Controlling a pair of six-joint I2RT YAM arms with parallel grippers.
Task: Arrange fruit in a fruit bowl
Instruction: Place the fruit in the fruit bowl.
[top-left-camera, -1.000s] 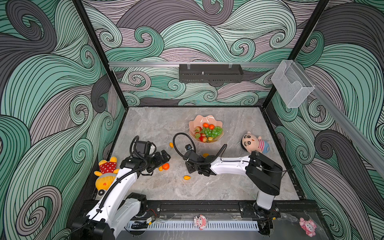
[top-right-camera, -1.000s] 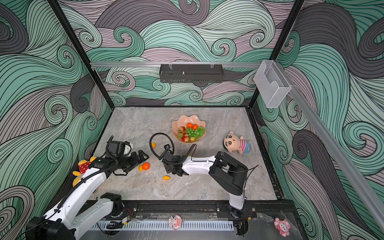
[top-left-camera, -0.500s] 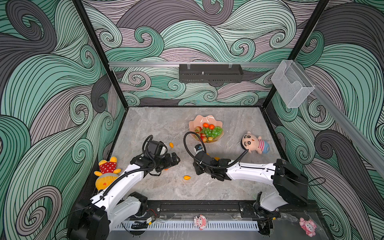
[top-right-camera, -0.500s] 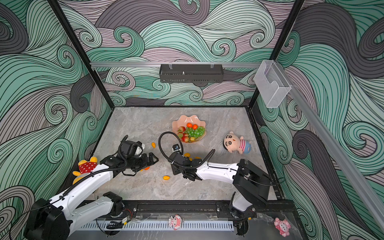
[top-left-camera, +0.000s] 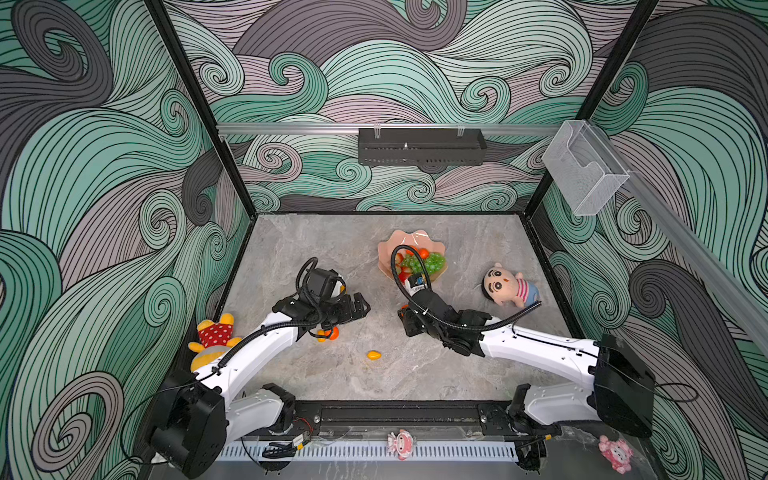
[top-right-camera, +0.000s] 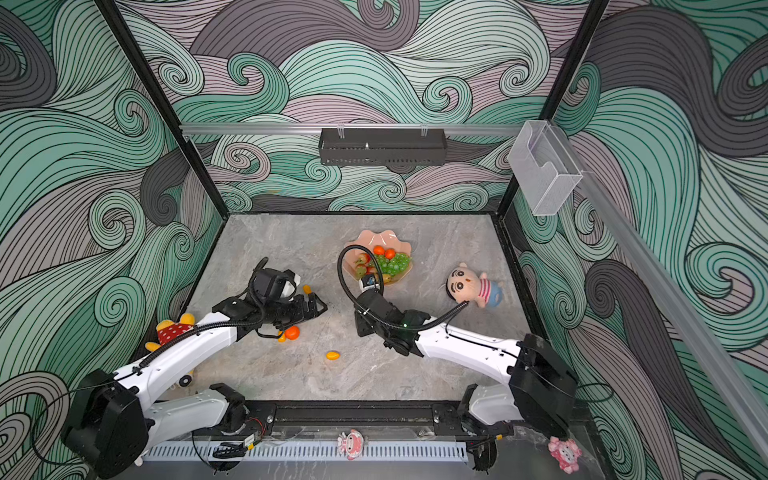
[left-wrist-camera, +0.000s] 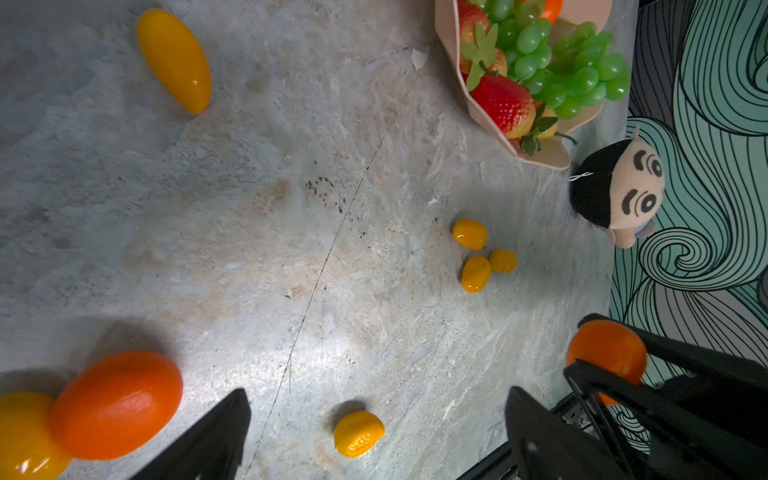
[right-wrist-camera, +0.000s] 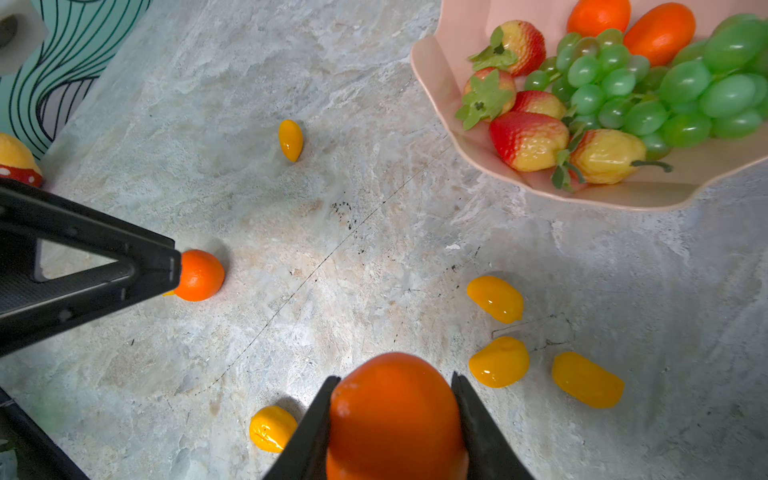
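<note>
One round orange toy tangerine (right-wrist-camera: 395, 415), clamped in the right gripper (right-wrist-camera: 395, 376), has shifted slightly right, just on the near side of the shell-shaped peach-pink fruit bowl (right-wrist-camera: 440, 62), awaiting deposit; left gripper (left-wrist-camera: 378, 395) gapes empty.

Robot lab test cell, not a home: black metal frame posts (top-left-camera: 199, 108) and teal-grey swirl-print wall panels (top-left-camera: 374, 62) box in a grey marble-look tabletop (top-left-camera: 332, 249). White left robot arm (top-left-camera: 257, 353) and white right robot arm (top-left-camera: 540, 353) sit on a black base rail (top-left-camera: 399, 413) at the near edge. Far wall has a black perforated metal tray (top-left-camera: 422, 146), right wall a clear plastic box (top-left-camera: 584, 168); props are toys, e.g. glossy yellow-orange oval toy fruit (top-left-camera: 374, 354).
</note>
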